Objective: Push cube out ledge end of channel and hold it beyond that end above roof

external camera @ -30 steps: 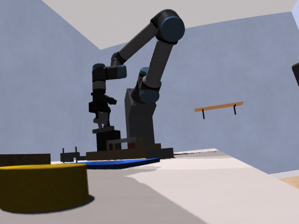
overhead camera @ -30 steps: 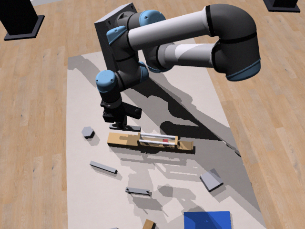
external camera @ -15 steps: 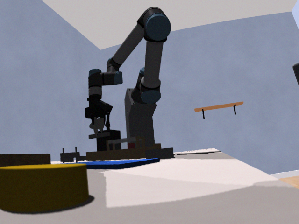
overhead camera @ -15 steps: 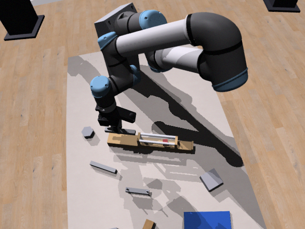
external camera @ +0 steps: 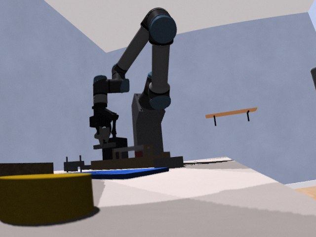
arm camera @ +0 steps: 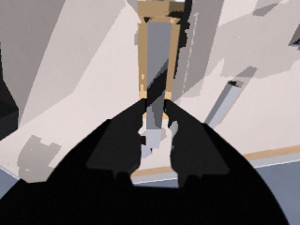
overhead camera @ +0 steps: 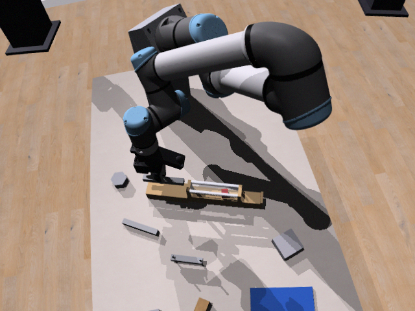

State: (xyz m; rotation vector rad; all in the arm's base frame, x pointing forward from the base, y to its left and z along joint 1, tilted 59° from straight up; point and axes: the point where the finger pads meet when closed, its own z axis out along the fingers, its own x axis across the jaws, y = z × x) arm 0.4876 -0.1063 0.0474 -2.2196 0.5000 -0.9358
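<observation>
Above the pale worktop (overhead camera: 110, 267) (external camera: 204, 211) (arm camera: 103, 103), between its left and right edges, the pincer (overhead camera: 159, 179) (external camera: 103, 144) (arm camera: 155, 99) is clamped on a grey bar (overhead camera: 174, 181) (external camera: 104, 145) (arm camera: 158, 47), apparently clear of the wooden channel (overhead camera: 167, 189) (external camera: 122, 163) (arm camera: 142, 61).

In the top view, the tool (overhead camera: 156, 177) (external camera: 103, 143) (arm camera: 155, 99) and its long grey bar (overhead camera: 174, 181) (external camera: 111, 145) (arm camera: 158, 42) have shifted towards seven o'clock; the exterior view shows both lower. There the arm's elbow (overhead camera: 284, 48) (external camera: 162, 28) has swung towards nine o'clock.
</observation>
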